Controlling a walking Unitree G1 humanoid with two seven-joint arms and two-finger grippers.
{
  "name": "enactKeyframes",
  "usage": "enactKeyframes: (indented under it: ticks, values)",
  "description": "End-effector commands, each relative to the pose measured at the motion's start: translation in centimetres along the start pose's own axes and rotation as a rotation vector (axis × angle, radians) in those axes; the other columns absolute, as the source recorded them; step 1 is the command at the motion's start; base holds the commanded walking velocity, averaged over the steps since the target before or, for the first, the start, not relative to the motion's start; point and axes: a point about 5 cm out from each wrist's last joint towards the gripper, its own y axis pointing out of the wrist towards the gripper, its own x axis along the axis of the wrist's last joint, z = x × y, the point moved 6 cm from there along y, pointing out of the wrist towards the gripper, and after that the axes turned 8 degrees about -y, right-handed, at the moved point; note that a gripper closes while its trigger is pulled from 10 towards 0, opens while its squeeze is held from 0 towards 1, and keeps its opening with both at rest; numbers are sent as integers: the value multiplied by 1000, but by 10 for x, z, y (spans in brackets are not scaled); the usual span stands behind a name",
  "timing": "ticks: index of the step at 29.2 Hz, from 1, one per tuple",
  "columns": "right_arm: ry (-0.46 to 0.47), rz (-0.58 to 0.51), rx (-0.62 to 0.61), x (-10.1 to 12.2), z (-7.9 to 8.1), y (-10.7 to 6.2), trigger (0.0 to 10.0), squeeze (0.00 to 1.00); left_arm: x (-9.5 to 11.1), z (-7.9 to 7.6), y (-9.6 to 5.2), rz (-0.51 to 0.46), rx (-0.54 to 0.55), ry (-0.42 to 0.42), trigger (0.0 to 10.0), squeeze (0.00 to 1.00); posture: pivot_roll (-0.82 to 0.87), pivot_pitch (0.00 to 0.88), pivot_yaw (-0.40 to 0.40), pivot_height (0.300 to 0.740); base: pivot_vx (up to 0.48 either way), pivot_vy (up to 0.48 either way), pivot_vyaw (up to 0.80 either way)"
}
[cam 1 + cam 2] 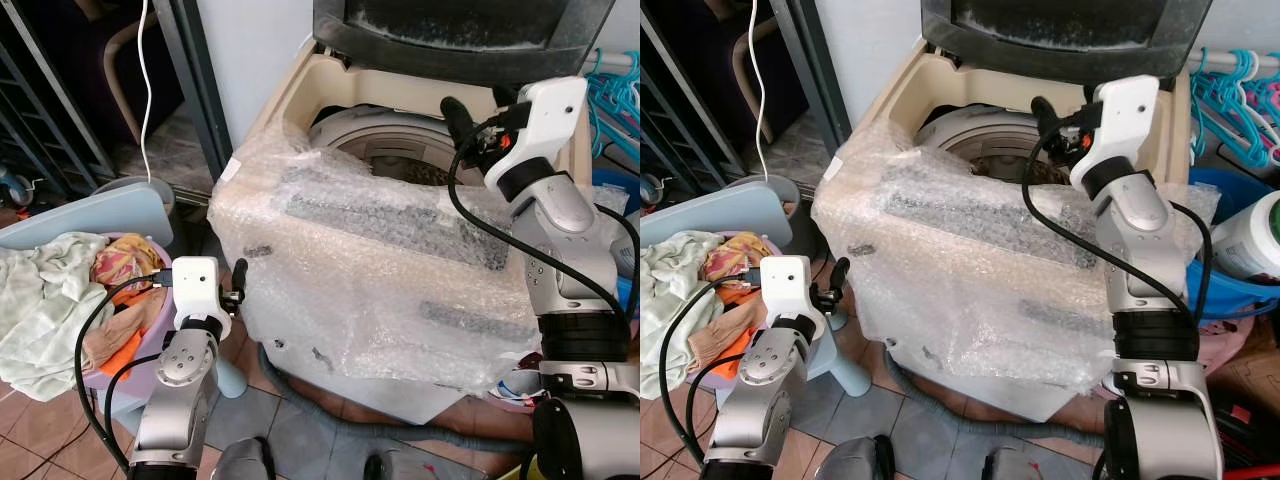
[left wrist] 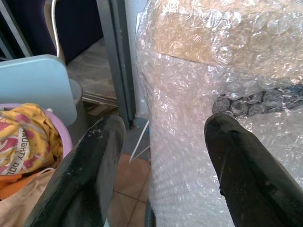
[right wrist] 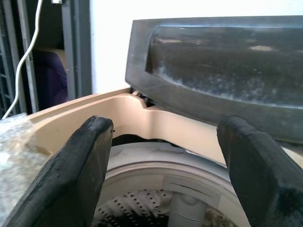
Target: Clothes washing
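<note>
Both grippers hold nothing, jaws wide: the right gripper (image 1: 452, 112) above the washing machine (image 1: 400, 150) drum, the left gripper (image 1: 236, 280) beside its bubble wrap (image 1: 380, 270). Clothes (image 1: 60, 290) wait left of the machine; a low reach could snag the wrap.

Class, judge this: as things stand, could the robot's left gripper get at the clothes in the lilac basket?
Probably yes: the left gripper, fingers open, hangs right beside the basket, and the clothes lie uncovered on top.
</note>
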Motion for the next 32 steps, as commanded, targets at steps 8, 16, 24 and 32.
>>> enactKeyframes:
  ticks: [8, 16, 24, 32]
  values:
    - [17, -27, 50, 2, 43, -14, 10000, 1000, 2, -5, 6, -1, -16, 1, 10000, 0, -38, 40, 57, 740, 0, 318, 200]
    - [22, -22, 54, 2, 48, -14, 10000, 0, 3, -15, 6, -12, -58, 19, 10000, 0, -29, 30, 46, 740, 0, 480, 662]
    - [3, -55, 92, 10, 58, -9, 10000, 0, 4, -18, 7, -14, -65, 30, 10000, 0, -29, 33, 50, 740, 0, 480, 257]
    - [27, -60, 100, 11, 62, -9, 10000, 0, 5, -20, 8, -23, -66, 26, 10000, 0, -29, 37, 49, 740, 0, 480, 800]
